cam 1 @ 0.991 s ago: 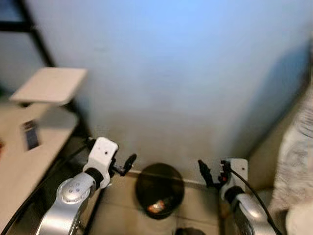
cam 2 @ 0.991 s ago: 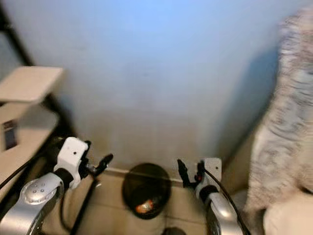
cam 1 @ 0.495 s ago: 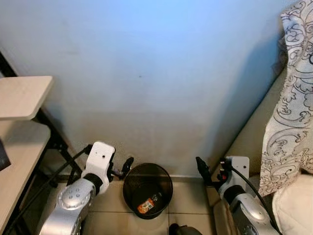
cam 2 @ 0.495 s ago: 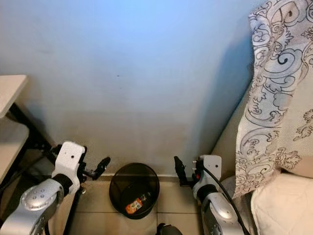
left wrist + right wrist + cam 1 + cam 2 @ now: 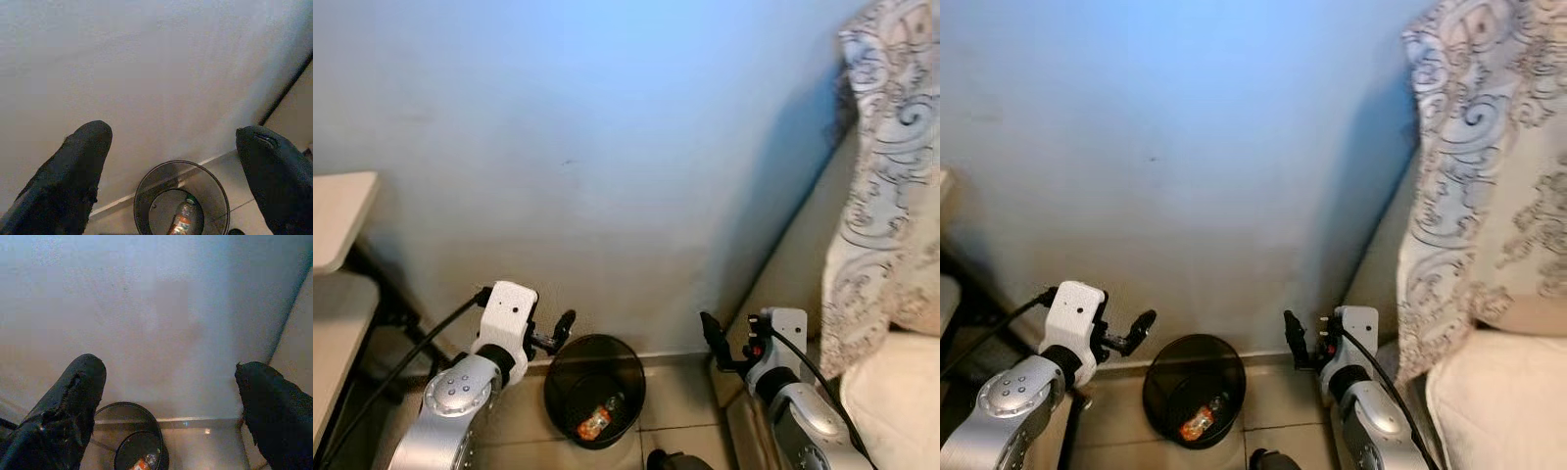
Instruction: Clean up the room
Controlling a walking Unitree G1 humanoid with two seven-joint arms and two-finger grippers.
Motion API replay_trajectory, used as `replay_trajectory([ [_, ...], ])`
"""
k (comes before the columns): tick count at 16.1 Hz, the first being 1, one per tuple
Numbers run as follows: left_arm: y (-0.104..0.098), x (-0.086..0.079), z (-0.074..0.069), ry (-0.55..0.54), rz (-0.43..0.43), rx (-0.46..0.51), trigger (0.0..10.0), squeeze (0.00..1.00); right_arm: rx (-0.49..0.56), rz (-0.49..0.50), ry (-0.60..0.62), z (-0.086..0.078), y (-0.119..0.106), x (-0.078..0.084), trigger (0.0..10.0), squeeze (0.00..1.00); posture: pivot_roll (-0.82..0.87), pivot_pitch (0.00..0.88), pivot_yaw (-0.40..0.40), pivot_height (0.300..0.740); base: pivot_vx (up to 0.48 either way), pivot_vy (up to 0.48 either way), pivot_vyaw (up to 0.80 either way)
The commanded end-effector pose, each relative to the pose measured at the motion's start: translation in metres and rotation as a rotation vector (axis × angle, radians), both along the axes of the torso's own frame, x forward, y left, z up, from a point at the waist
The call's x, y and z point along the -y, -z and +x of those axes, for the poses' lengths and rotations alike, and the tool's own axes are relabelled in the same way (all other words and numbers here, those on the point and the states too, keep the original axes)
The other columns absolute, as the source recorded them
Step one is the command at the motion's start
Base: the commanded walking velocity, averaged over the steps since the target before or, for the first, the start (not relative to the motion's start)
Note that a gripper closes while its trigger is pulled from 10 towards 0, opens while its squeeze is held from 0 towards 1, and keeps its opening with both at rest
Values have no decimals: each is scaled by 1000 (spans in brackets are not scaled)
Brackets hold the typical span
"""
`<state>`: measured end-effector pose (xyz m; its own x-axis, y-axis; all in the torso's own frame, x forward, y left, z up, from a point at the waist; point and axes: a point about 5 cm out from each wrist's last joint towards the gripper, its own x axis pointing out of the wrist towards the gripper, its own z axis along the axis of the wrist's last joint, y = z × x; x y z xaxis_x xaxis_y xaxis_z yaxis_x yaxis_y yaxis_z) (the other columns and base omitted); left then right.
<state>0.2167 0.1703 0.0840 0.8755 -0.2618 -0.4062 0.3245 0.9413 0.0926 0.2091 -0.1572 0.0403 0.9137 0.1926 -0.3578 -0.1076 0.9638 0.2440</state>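
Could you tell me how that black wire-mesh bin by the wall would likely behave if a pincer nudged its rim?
The mesh bin looks thin-walled and nearly empty, holding what seems one small bottle, so it is probably light. On the smooth tiled floor it would likely slide rather than resist. It looks tall for its base, so a push at the rim may tip it.

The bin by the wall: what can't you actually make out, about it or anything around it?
- Bin: the label on the bottle inside is too small to read in the left wrist view.
- Dark object on the floor: cut off by the bottom edge of the left eye view.
- Patterned fabric: cut off by the right edge, so what it covers is unclear.
- Desk: cut off by the left edge.
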Motion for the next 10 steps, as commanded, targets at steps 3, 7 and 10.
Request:
replay_trajectory([
  [3,1,-2,-3,7,9,-8,10000,0,19,4,16,-3,-5,1,10000,0,-18,0,22,740,0,0,-771],
  [7,-2,-2,-3,28,12,4,10000,0,19,-2,22,-3,-3,4,10000,0,-11,0,18,740,0,0,-772],
  [10,-3,0,-3,45,-5,11,10000,0,14,-3,20,-4,-1,3,10000,0,-13,0,20,740,0,0,-769],
])
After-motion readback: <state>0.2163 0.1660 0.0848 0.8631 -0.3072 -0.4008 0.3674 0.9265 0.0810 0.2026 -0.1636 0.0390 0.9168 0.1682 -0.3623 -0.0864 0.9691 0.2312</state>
